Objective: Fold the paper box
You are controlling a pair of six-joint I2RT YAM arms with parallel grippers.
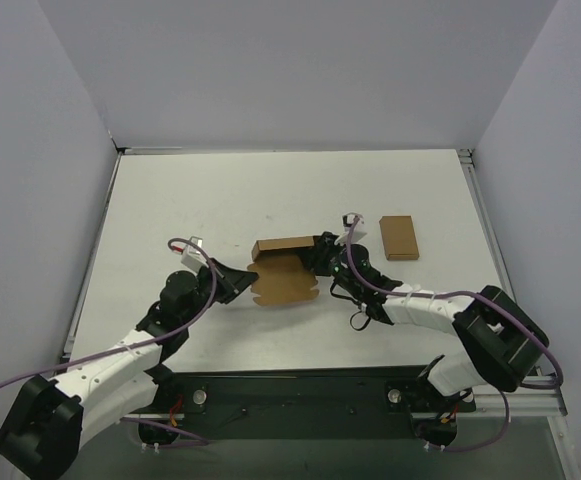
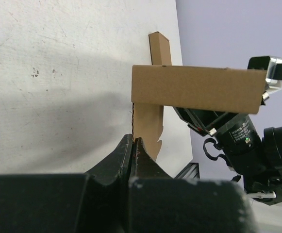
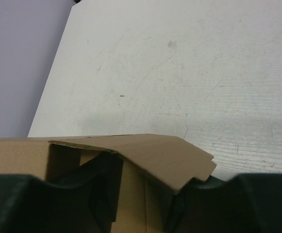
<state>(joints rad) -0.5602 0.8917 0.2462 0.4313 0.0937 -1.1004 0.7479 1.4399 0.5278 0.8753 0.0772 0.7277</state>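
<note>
My left fingers (image 2: pixel 124 156) are pinched shut on the 9 o'clock edge of the paper box (image 1: pixel 284 272), mid table (image 1: pixel 200 200). Its 12 o'clock wall stands and the near panel lies flat. My right fingers (image 3: pixel 259 204) are parted, straddling the 3 o'clock flap. I judge few folds remain.

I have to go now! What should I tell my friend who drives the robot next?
Left gripper: shut, seemingly pinching the box at its left edge.
Right gripper: open, fingers astride the box's right end.
Box: between the two grippers. A closed box lies apart, to the right.
Done: the back wall stands up and one flap is bent over.
Left: the front panel lies flat, so it and the right end need closing and the flaps tucking.
</note>
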